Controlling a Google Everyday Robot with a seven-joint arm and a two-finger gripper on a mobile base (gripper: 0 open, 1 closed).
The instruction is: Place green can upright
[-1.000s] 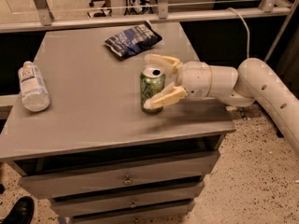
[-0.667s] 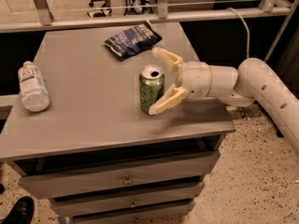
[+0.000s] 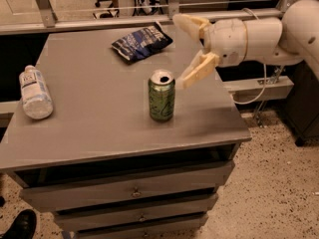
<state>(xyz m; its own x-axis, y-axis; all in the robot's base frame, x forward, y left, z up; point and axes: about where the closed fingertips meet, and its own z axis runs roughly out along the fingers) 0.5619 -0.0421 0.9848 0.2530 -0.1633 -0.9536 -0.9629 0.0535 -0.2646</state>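
Note:
The green can (image 3: pixel 161 96) stands upright on the grey cabinet top (image 3: pixel 99 118), near its middle right, silver top with the opening facing up. My gripper (image 3: pixel 185 50) is open and empty, raised above and to the right of the can, clear of it. One pale finger points up-left and the other (image 3: pixel 197 71) angles down toward the can without touching it.
A dark blue snack bag (image 3: pixel 141 41) lies at the back of the top. A clear water bottle (image 3: pixel 35 92) lies on its side at the left edge. Drawers sit below the top. A metal rail runs behind, and a shoe shows at bottom left.
My gripper has drawn back up and to the right. The can stays standing upright.

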